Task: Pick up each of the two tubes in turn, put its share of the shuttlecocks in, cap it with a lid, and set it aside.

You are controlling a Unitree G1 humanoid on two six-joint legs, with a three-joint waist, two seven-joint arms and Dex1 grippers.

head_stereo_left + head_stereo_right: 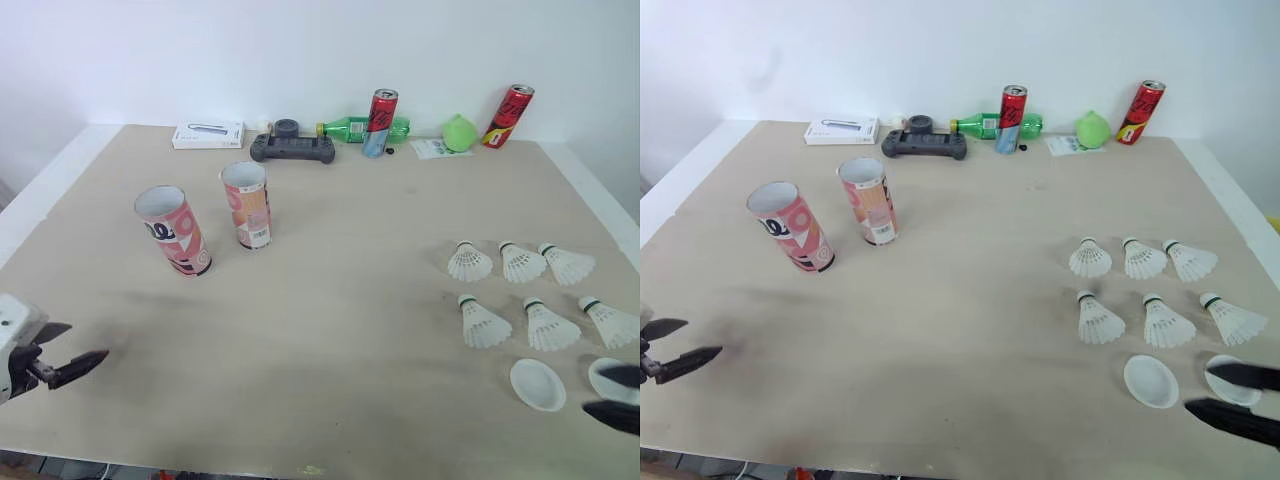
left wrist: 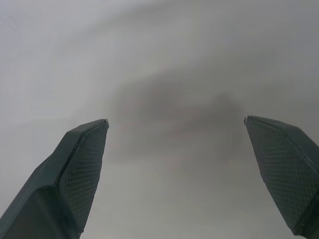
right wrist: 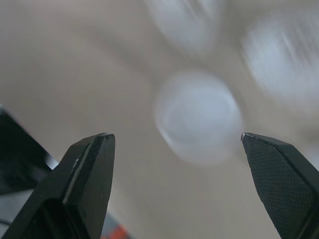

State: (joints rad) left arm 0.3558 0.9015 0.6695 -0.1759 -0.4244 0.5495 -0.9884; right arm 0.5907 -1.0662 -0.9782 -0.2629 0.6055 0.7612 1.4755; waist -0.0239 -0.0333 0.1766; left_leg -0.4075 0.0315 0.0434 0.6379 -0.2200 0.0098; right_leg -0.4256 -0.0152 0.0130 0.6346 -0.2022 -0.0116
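A flat white box [image 1: 207,134] lies at eleven o'clock on the beige table [image 1: 340,300]. A dark game controller [image 1: 292,148] sits near twelve, with a green bottle [image 1: 345,129] on its side at its two o'clock. A red-and-blue can [image 1: 380,123] stands upright against the bottle. At one o'clock sit a round green object [image 1: 459,132] and a tilted red can [image 1: 508,116].

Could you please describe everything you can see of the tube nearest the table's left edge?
The tube is a pink and red cylinder, seemingly cardboard, with black lettering and a white inside. It stands on its base on the table, open end up, uncapped, beside the second tube without touching it.
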